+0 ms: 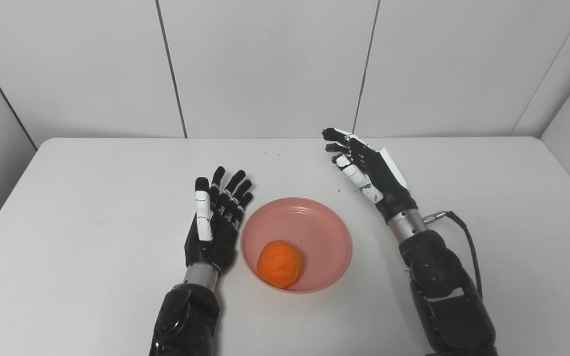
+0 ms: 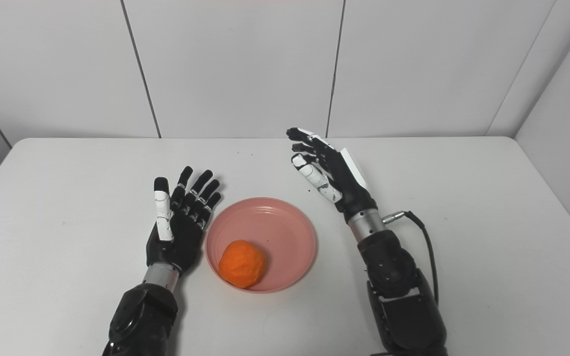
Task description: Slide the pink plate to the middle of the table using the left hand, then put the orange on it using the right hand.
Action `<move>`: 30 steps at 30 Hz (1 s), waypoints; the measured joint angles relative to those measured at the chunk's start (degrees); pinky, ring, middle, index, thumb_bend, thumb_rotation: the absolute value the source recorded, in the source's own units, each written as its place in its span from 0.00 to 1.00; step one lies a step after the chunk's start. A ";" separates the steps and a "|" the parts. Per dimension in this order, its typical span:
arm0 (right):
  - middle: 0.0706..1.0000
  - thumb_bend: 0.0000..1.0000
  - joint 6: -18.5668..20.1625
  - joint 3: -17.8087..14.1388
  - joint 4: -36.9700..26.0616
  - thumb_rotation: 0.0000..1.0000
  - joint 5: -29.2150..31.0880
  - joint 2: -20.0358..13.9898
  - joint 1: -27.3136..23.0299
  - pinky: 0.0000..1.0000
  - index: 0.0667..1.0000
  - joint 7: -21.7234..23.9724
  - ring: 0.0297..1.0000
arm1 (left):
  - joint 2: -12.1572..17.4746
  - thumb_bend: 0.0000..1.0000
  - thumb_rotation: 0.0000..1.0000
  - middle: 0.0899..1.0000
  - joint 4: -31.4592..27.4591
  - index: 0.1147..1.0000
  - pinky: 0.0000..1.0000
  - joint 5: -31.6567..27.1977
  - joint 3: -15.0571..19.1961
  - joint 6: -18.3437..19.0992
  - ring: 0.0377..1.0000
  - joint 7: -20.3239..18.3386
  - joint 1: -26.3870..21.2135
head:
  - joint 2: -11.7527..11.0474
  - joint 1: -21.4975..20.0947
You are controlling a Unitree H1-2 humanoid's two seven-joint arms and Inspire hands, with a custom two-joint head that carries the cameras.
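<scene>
Orange [image 1: 280,263] in plate [image 1: 314,222], near-left part, mid-table [image 1: 92,198]. Left hand [image 1: 215,222] just beside plate's left rim, fingers spread. Right hand [image 1: 364,168] behind-right of plate, apart, empty.

Lab: bare table [image 1: 92,198], panelled walls [image 1: 265,64]

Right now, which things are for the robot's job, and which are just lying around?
For the job:
plate, pink, near the middle of the table
orange, sitting on the plate
left hand, open, beside the plate
right hand, open, holding nothing

Just there:
table, white
cable by the right wrist
</scene>
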 measured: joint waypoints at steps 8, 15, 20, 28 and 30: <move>0.84 0.84 0.09 -5.11 5.95 1.00 4.49 5.20 1.65 0.84 0.82 -6.96 0.83 | 5.28 0.84 0.79 0.97 10.06 1.00 1.00 12.67 -1.63 -12.29 0.98 4.40 -6.20 | 0.00 -0.18; 0.89 0.77 0.17 -9.58 7.97 1.00 10.45 8.96 3.51 0.94 0.90 -11.33 0.90 | 8.14 0.89 0.83 0.95 14.00 0.99 0.98 22.48 -4.03 -16.55 0.96 9.23 -8.56 | -0.17 -0.26; 0.97 0.76 0.22 -11.28 8.35 1.00 14.74 10.17 3.12 1.00 0.96 -11.87 0.99 | 7.92 0.83 0.85 0.98 13.40 1.00 0.97 23.21 -4.14 -14.12 0.98 9.64 -8.37 | -0.35 -0.18; 1.00 0.74 0.32 -12.81 8.09 1.00 17.81 11.91 3.01 1.00 1.00 -13.47 1.00 | 7.08 0.83 0.89 1.00 10.80 1.00 1.00 20.59 -3.92 -9.16 1.00 7.66 -6.96 | -0.18 -0.44; 0.99 0.74 0.31 -12.42 8.10 1.00 17.33 11.78 3.10 1.00 0.99 -13.47 1.00 | 6.88 0.84 0.91 1.00 10.46 1.00 1.00 19.49 -3.58 -8.32 1.00 7.34 -6.78 | -0.18 -0.44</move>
